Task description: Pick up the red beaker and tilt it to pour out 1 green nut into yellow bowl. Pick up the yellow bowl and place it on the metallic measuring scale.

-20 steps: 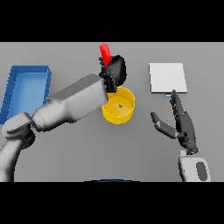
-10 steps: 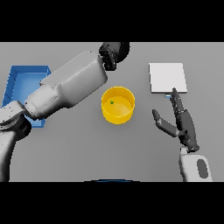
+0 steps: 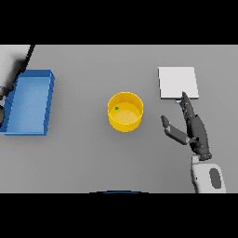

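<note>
The yellow bowl (image 3: 125,112) stands upright in the middle of the table, and a small green nut (image 3: 116,108) lies inside it near its left wall. At the back right lies the metallic measuring scale (image 3: 178,82), a flat pale square. My right hand (image 3: 195,129) is open to the right of the bowl and clear of it, fingers straight and pointing toward the scale's near edge, thumb spread to the left. The red beaker is nowhere in view. Only a blurred white piece of my left arm (image 3: 15,56) shows at the far left edge; its hand is hidden.
A blue tray (image 3: 29,102) with raised walls lies at the left side of the table, a wide gap of grey tabletop between it and the bowl.
My left arm has swung away from above the bowl to the far left and nearly out of view, taking the red beaker with it. The right hand has stayed put.
</note>
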You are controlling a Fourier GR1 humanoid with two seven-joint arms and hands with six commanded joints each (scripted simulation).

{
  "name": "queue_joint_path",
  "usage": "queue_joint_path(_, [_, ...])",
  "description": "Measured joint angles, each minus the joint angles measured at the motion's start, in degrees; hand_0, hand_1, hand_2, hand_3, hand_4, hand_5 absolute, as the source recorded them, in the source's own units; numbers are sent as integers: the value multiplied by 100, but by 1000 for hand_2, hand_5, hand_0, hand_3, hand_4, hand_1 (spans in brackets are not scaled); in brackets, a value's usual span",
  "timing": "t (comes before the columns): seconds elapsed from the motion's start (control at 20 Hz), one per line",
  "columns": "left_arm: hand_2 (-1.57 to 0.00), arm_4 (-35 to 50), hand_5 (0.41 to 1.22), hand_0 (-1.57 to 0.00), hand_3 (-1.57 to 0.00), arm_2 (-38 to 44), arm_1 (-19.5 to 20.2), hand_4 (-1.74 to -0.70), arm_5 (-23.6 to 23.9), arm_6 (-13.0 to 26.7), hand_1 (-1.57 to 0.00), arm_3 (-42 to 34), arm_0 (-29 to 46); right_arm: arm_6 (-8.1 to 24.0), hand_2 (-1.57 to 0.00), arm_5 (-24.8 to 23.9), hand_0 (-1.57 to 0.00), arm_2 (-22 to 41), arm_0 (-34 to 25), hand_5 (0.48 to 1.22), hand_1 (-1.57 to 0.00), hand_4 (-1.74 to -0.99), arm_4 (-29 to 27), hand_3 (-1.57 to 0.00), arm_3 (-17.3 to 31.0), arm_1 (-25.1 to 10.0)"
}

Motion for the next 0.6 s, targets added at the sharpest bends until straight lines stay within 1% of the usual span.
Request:
queue_joint_path(0.05, [-1549, 339, 1219, -1571, -1440, 421, 189, -1674, 82, 89, -1550, 198, 70, -76, 1, 32, 1, 45, 1, 652, 1, -1313, 16, 1, -13, 0])
queue_joint_path(0.1, [-1553, 583, 1219, -1571, -1418, 740, 284, -1688, 212, 283, -1554, 362, 152, -98, 1, 68, 1, 37, -14, 653, 1, -1312, -9, 1, -23, -34])
queue_joint_path(0.15, [-1557, 780, 1220, -1571, -1393, 982, 397, -1698, 337, 347, -1558, 452, 234, -77, 1, 61, 1, 62, -34, 651, 1, -1307, 31, 1, 40, -21])
queue_joint_path(0.2, [-1560, 937, 1220, -1571, -1400, 1174, 482, -1707, 536, 469, -1560, 522, 376, -91, 1, 29, 1, 72, -76, 653, 1, -1304, 79, 1, 61, -22])
queue_joint_path(0.25, [-1562, 1125, 1220, -1571, -1403, 1374, 560, -1714, 706, 496, -1563, 542, 521, -83, 1, -27, 1, 91, -180, 652, 1, -1301, 175, 1, 94, -37])
queue_joint_path(0.3, [-1564, 1329, 1220, -1571, -1437, 1597, 679, -1719, 799, 578, -1564, 531, 638, -55, 1, -10, 1, 74, -221, 651, 1, -1298, 119, 1, 114, -20])
queue_joint_path(0.35, [-1565, 1532, 1220, -1571, -1398, 1830, 753, -1724, 911, 805, -1566, 536, 755, -47, 1, -21, 1, 74, -230, 649, 1, -1294, 131, 1, 162, -10])
queue_joint_path(0.4, [-1566, 1666, 1221, -1571, -1406, 1949, 816, -1727, 1030, 950, -1567, 455, 964, -110, 1, 31, 1, 68, -167, 649, 1, -1286, 82, 1, 118, -37])
queue_joint_path(0.45, [-1567, 1771, 1221, -1571, -1406, 2062, 868, -1730, 1184, 1117, -1568, 428, 1165, -67, 1, 43, 1, 57, -194, 651, 1, -1276, 46, 1, 92, -40])
queue_joint_path(0.5, [-1568, 1860, 1221, -1571, -1439, 2161, 877, -1732, 1329, 1272, -1568, 447, 1337, -4, 1, 41, 1, 56, -218, 654, 1, -1276, 9, 1, 82, -5])
queue_joint_path(0.55, [-1569, 1959, 1221, -1571, -1465, 2248, 926, -1734, 1404, 1338, -1569, 424, 1536, -27, 1, 75, 1, 92, -200, 656, 1, -1275, -16, 1, 104, 44])
queue_joint_path(0.6, [-1569, 2081, 1221, -1571, -1486, 2343, 955, -1735, 1434, 1494, -1569, 363, 1765, 40, 1, 67, 1, 77, -188, 659, 1, -1278, -27, 1, 109, 39])
